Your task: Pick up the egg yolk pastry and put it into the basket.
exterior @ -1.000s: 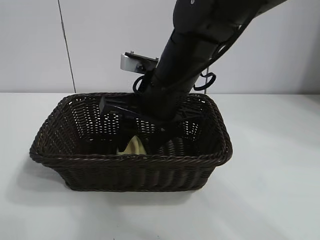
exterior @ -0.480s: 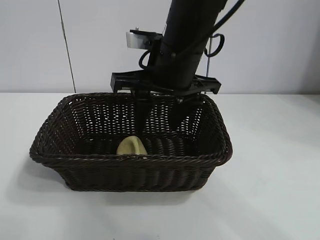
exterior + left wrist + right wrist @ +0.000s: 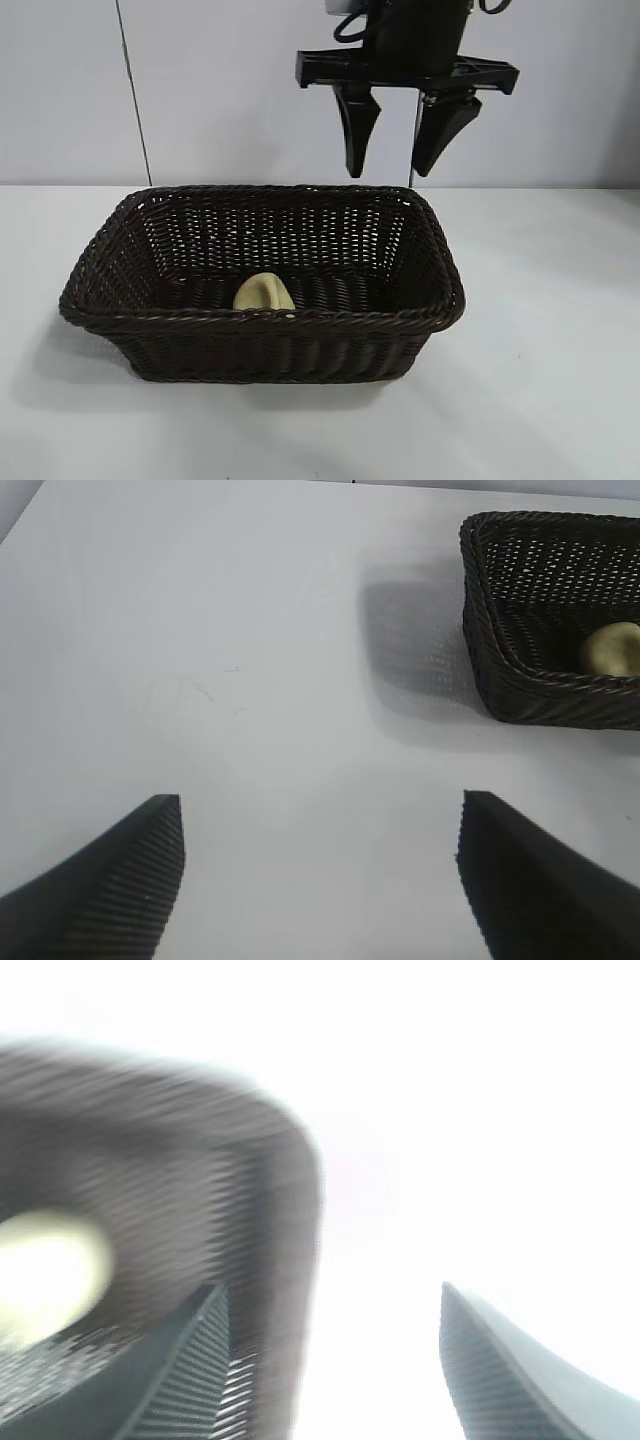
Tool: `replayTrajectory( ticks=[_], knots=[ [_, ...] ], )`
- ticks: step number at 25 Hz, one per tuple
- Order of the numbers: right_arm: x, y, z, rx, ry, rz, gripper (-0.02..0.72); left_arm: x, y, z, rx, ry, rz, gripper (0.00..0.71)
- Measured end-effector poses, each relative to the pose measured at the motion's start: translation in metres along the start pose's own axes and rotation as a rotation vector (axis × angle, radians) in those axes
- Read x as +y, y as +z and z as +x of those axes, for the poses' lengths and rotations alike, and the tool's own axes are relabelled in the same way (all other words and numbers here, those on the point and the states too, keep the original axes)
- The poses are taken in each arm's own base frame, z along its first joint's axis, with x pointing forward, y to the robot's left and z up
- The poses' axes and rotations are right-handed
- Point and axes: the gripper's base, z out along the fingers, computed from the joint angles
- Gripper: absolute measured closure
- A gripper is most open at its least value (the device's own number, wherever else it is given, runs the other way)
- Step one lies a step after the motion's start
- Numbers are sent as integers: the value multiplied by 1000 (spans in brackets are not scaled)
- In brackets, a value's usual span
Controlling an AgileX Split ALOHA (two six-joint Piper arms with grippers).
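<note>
The pale yellow egg yolk pastry [image 3: 263, 293] lies on the floor of the dark brown wicker basket [image 3: 260, 318], near its front wall. My right gripper [image 3: 390, 172] hangs open and empty high above the basket's back rim, fingers pointing down. In the right wrist view the pastry [image 3: 50, 1275] shows inside the basket [image 3: 260, 1160], well clear of the open gripper [image 3: 330, 1295]. My left gripper [image 3: 320, 800] stands open and empty over bare table, well away from the basket [image 3: 480, 610]; the pastry [image 3: 612, 648] is visible inside it.
The basket stands on a white table [image 3: 540, 380] with a pale wall behind. A thin dark vertical line [image 3: 133, 100] runs down the wall at the left.
My right gripper has risen out of the basket, from down beside the pastry to high above the back rim. The pastry stays lying in the basket. The left gripper has not moved.
</note>
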Motion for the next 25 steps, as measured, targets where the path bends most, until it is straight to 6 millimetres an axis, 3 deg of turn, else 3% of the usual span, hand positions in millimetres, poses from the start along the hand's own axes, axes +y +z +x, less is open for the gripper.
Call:
replayTrajectory(
  ticks=[6, 14, 18, 22, 25],
  knots=[
    [-47, 0, -9, -8, 78, 82, 258, 0, 0, 0, 0, 0, 0, 157],
    [-131, -5, -13, -9, 180, 179, 258, 0, 0, 0, 0, 0, 0, 157],
    [-163, -7, -10, -7, 242, 198, 258, 0, 0, 0, 0, 0, 0, 157],
    [-182, -9, -7, -6, 285, 210, 258, 0, 0, 0, 0, 0, 0, 157],
    [-184, -11, -5, -6, 292, 206, 258, 0, 0, 0, 0, 0, 0, 157]
  ],
)
